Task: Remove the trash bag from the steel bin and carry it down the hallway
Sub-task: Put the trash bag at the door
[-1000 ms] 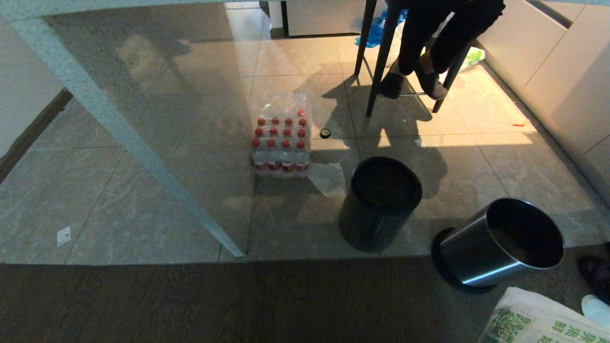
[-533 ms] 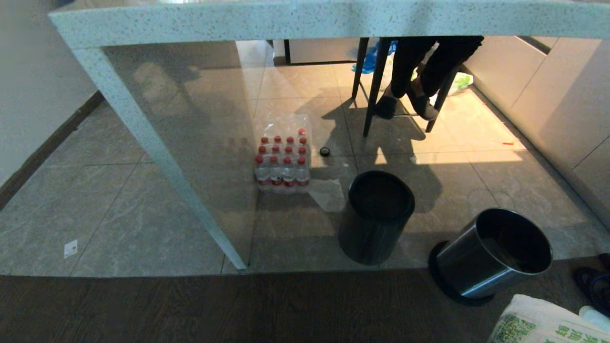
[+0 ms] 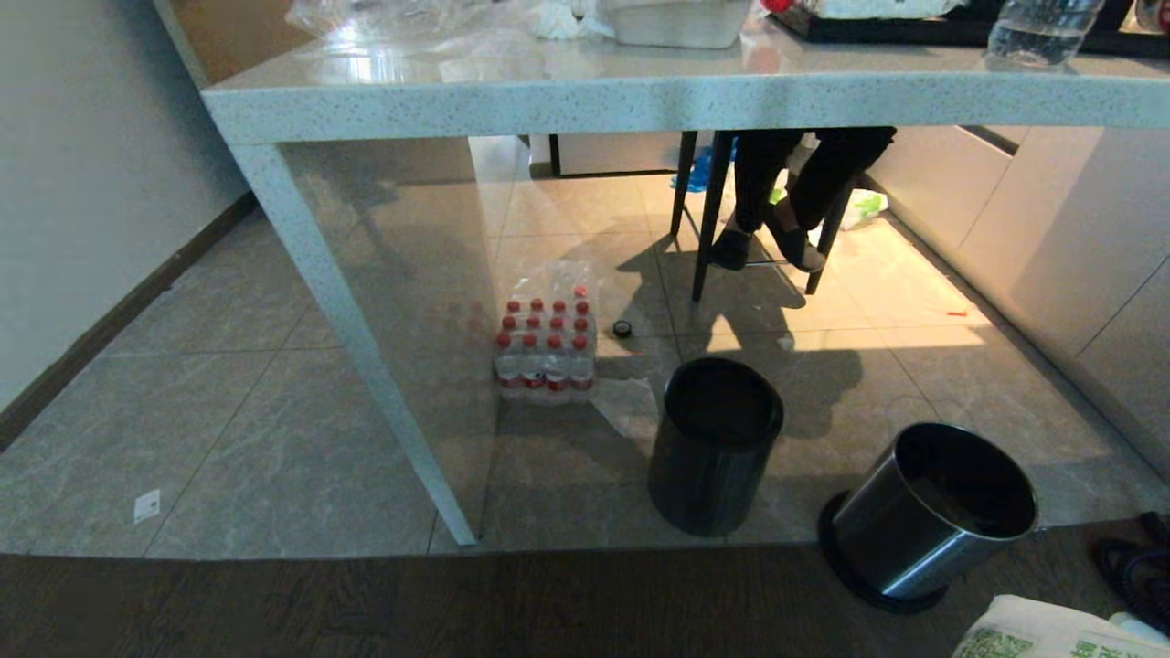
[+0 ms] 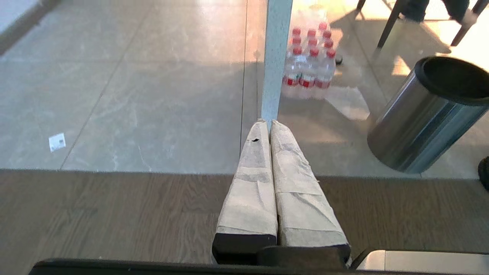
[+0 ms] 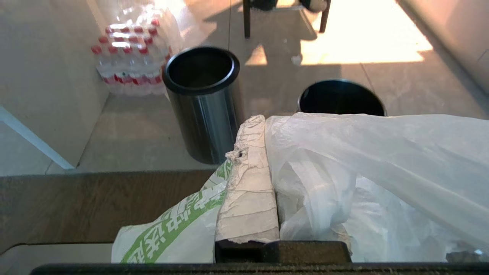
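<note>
From the head camera I see the pale speckled stone table [image 3: 640,100] across the top of the view, with a person's dark-trousered legs [image 3: 786,196] on a black stool behind it. Under the table, on the glossy grey marbled tile floor [image 3: 228,429], stands a shrink-wrapped pack of red-capped water bottles [image 3: 547,343]. Just beside the pack is a dark round bin with a black rim [image 3: 715,443], upright and open. Near it, toward my right side, the small round brushed-steel bin with a black base ring [image 3: 932,516] sits where the tiles meet the dark wood-look floor strip [image 3: 411,603]; its inside is dark and I cannot tell whether anything lines it.

My right pincer [image 5: 263,152] is closed, its tape-wrapped fingers [image 5: 250,183] pressed together with the thin, wrinkly white plastic trash bag [image 5: 363,179] bunched over and against them. The bag is therefore out of the steel bin, draped at the right pincer, and its green-printed corner shows at the lower right edge of the head view. The pinch itself is buried in the film.

My left pincer [image 4: 269,124] hangs empty above the wood-look strip, its two wrapped fingers touching along their length, pointing at the table leg [image 4: 275,57].
</note>
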